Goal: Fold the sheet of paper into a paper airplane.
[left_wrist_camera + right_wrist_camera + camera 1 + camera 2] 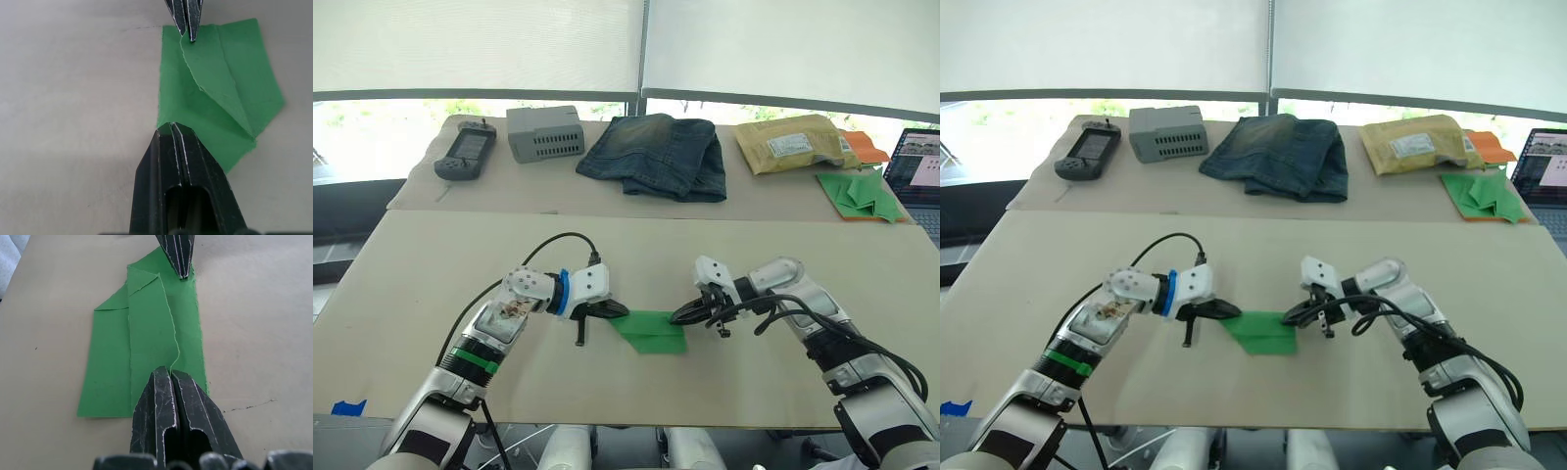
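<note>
Jaws of both grippers are closed. Left gripper (607,311) pins one end of the sheet of paper (651,331); right gripper (686,313) pins the opposite end. Sheet lies flat, lower centre of the tabletop (431,264), partly folded, long axis running left-right between the grippers, narrower end toward the left gripper.

I can read no words, brands or numbers anywhere. The white label (790,144) on the yellow padded envelope (793,142), at one o'clock on my table (421,284), carries print too small to make out.
</note>
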